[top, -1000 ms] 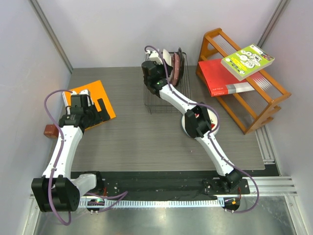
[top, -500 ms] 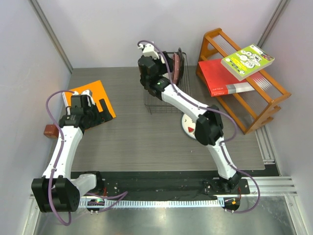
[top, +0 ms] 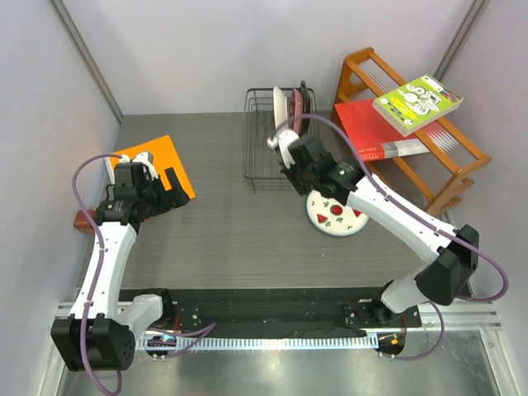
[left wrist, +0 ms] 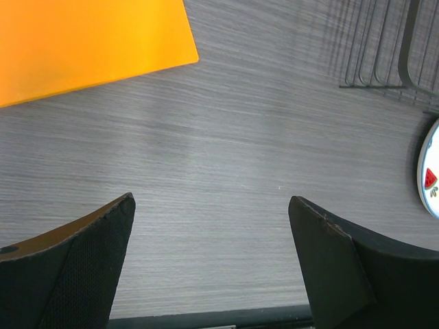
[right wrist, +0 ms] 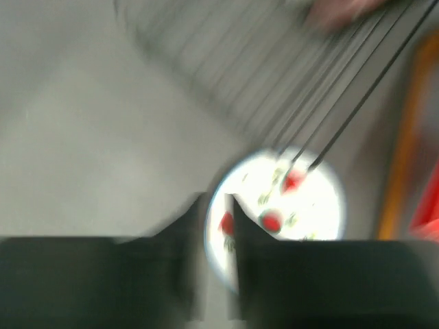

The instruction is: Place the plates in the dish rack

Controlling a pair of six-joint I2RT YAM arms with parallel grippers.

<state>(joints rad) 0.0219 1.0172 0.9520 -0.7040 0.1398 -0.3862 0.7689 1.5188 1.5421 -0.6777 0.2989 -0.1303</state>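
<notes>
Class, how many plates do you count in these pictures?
4: one fruit-patterned plate flat on the table, about three upright plates packed in the dish rack; others may be hidden.

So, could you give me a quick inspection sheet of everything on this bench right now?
Surface: grey wood-grain table.
Job's things: black wire dish rack with upright plates at its right side; fruit-motif plate lying flat on the table beside it.
Clutter: orange sheet; small brown block; wooden shelf rack holding two books.
End effectors: left end effector open, empty; right end effector near the rack and the fruit-motif plate, blurred, opening unclear.
Cables: purple cables looped along both arms.
Surroundings: plain walls.
</notes>
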